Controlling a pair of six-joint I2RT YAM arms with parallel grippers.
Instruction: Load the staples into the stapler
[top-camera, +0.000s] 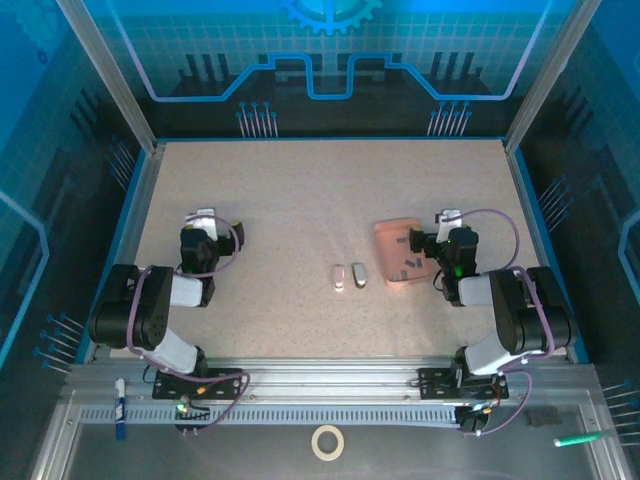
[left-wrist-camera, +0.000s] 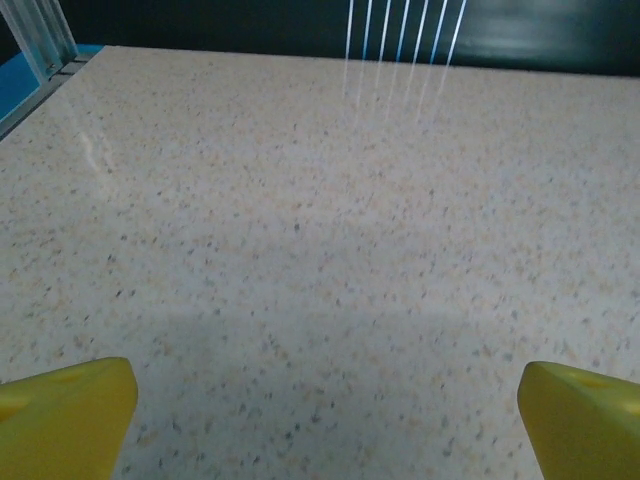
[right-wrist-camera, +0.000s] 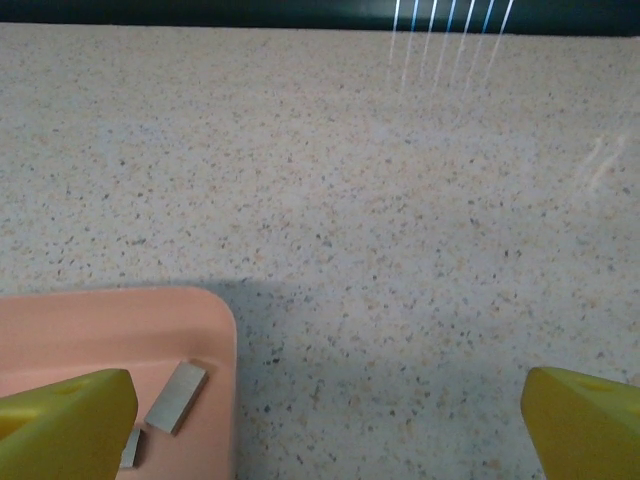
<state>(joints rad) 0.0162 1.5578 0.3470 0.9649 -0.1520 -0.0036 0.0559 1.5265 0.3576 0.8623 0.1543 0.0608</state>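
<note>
Looking down from above, a speckled beige table (top-camera: 300, 190) carries a small white stapler (top-camera: 338, 276) near the middle, with a second small pale piece (top-camera: 359, 274) just beside it; whether that piece is part of the stapler is not clear. To their right sits a shallow pink tray (top-camera: 385, 232) holding the staples (top-camera: 408, 255), several short dark strips lying flat. The left gripper (top-camera: 205, 220) rests well apart from all of this over bare table, and the right gripper (top-camera: 446, 222) sits just beside the tray's right edge. Both sets of jaws are spread wide and hold nothing. The staples look very light, thin and stiff, probably slick on the smooth tray and liable to snap or skid if squeezed badly; a pinch across a strip's two long edges seems safest. The stapler looks light and smooth too, likely to slide unless steadied by its sides. The right wrist camera shows yellow fingertips (right-wrist-camera: 70, 415) over the tray corner (right-wrist-camera: 100, 330) and one grey strip (right-wrist-camera: 177, 397) close up, detail the overhead view lacks. The left wrist camera shows the left gripper (left-wrist-camera: 325, 410) above plain tabletop.
</note>
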